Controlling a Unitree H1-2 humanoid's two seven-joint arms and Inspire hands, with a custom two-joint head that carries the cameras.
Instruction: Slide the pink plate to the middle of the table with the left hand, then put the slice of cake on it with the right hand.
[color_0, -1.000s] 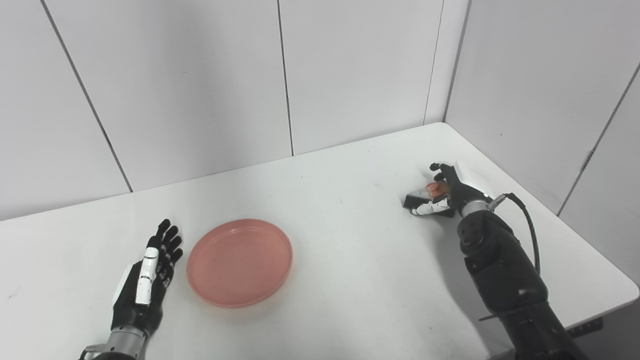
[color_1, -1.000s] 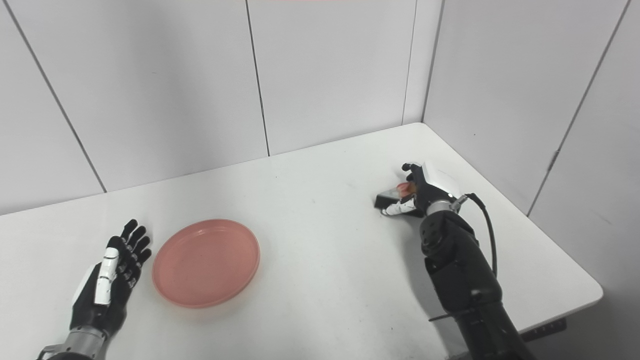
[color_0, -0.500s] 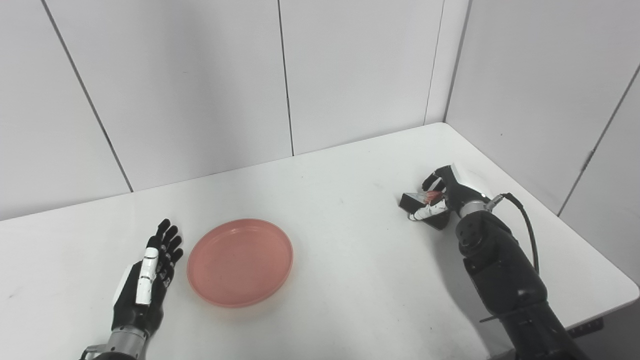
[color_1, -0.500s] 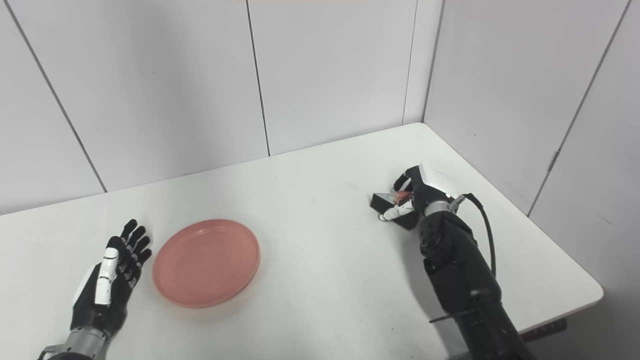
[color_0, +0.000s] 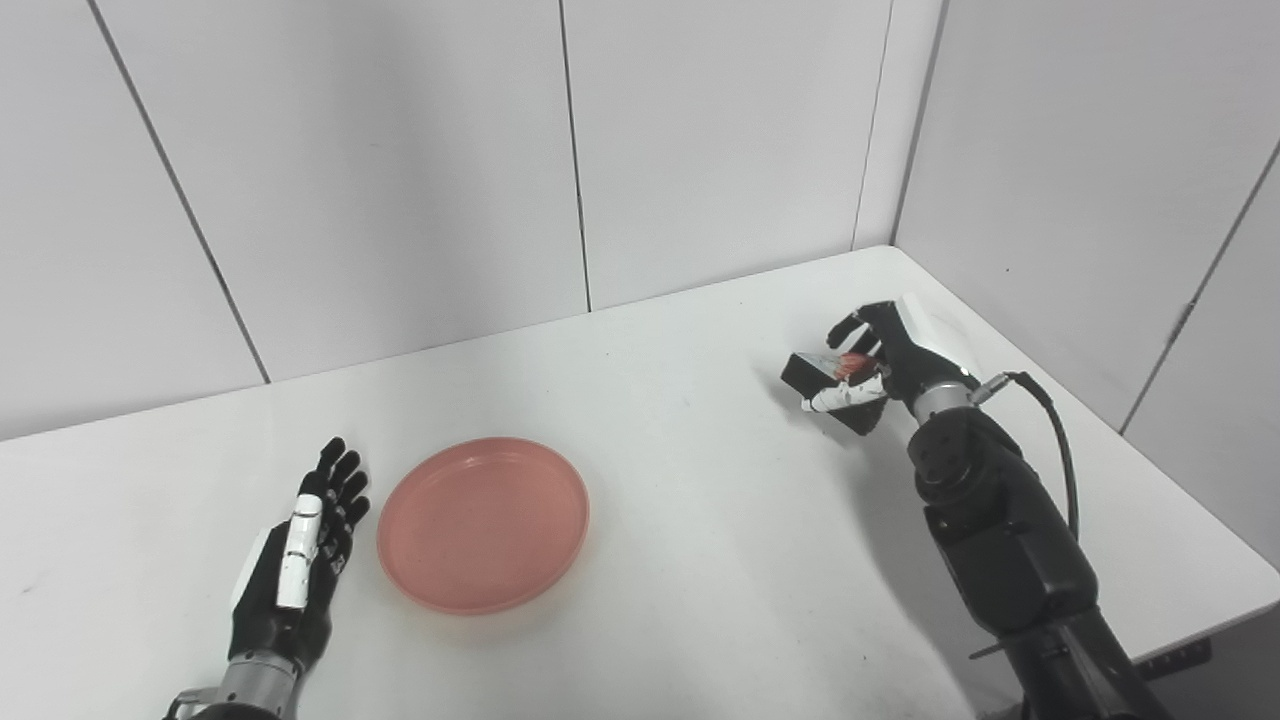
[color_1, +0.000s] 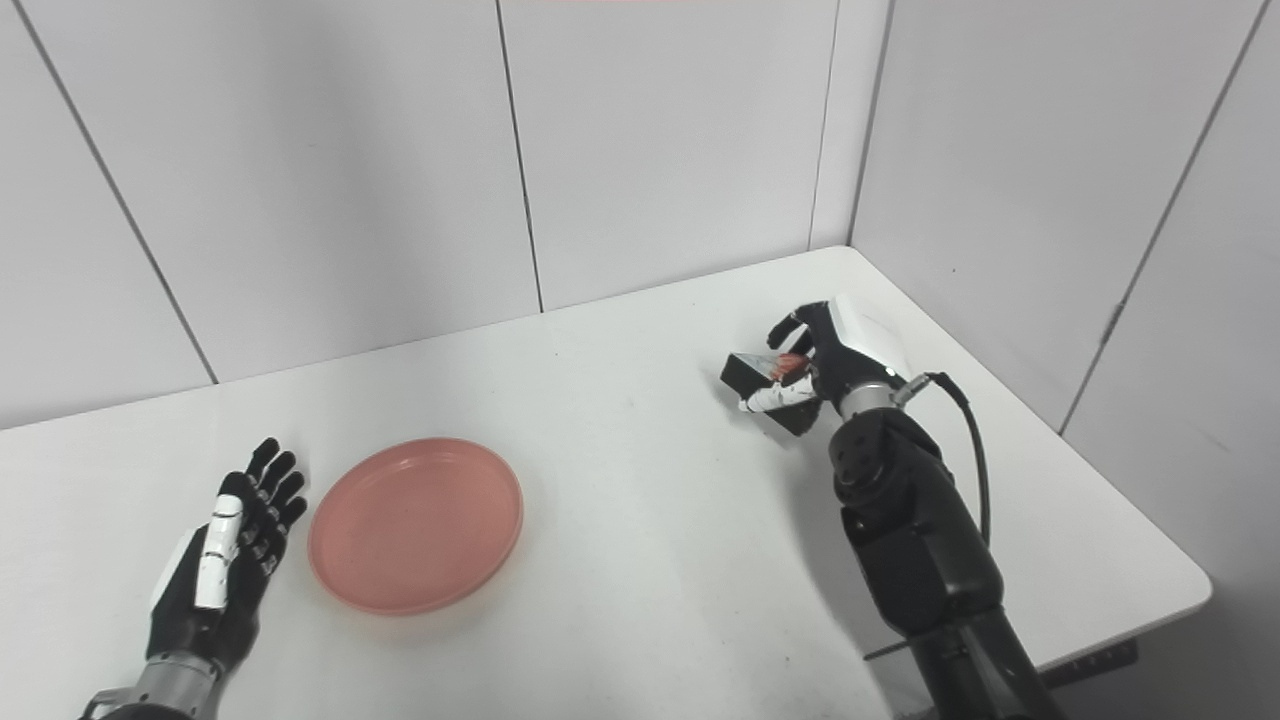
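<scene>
The right hand (color_0: 880, 365) is closed around the slice of cake (color_0: 822, 377), a dark wedge with a pale top and a bit of red on it. The slice is held tilted above the surface (color_0: 700, 500), toward the far right side, with a shadow beneath it showing that it is lifted clear. A white thumb presses along the near edge of the slice while dark fingers (color_1: 790, 325) curl over the top; how much of the slice sits in the palm is hard to tell, since the hand hides the back of it.

The pink plate (color_0: 483, 523) lies flat on the surface, left of centre and well apart from the cake. The left hand (color_0: 295, 565) rests just beside the plate's left rim, palm side turned toward the plate, fingers stretched out and slightly spread, holding nothing. A thin gap seems to separate it from the plate.
</scene>
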